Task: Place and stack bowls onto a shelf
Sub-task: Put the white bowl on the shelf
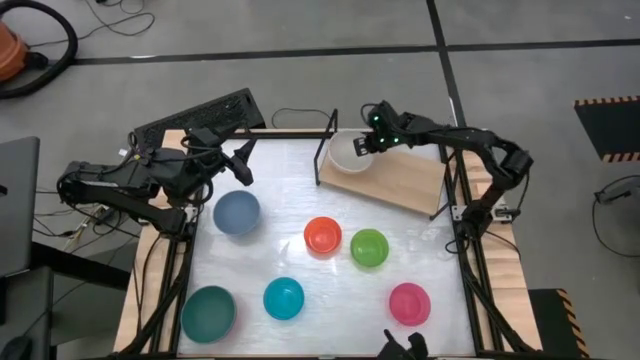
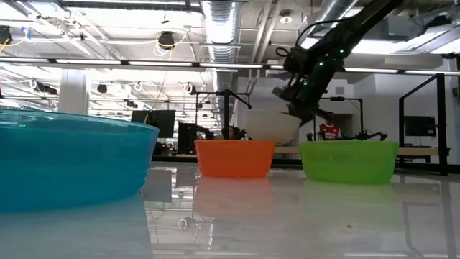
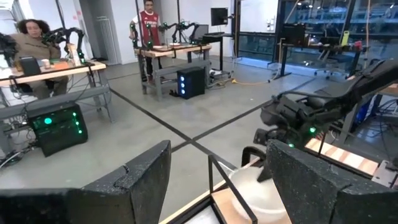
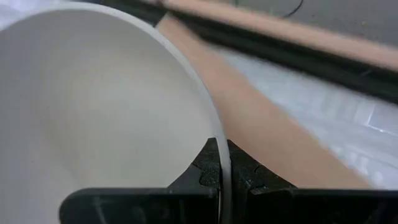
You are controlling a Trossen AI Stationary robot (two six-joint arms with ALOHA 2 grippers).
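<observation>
Near edge of the bench (image 1: pixel 300 330): teal bowl (image 1: pixel 208 312), bright blue bowl (image 1: pixel 283 298) and pink bowl (image 1: pixel 409 303) in a loose row, well apart from each other.

Mid-bench: orange bowl (image 1: pixel 322 236) and green bowl (image 1: pixel 369 247) just beside each other; a greyish-blue bowl (image 1: pixel 237 212) sits off to the left, near the left arm.

Left hand (image 1: pixel 241 163): hangs over the far-left part of the bench, fingers apart, gripping nothing. The greyish-blue bowl lies just below it, untouched.

Far side: shelf (image 1: pixel 400 180) stands at the far-right of the bench. Right hand (image 1: pixel 364 146) is over the shelf's left end, clamped on the rim of the white bowl (image 1: pixel 347 152). In the right wrist view the rim (image 4: pixel 217 155) runs between the two fingers, one inside, one outside. Low view shows the white bowl (image 2: pixel 270 122) hanging from the hand, tilted, behind the orange and green bowls; whether it touches the shelf board I cannot tell.
</observation>
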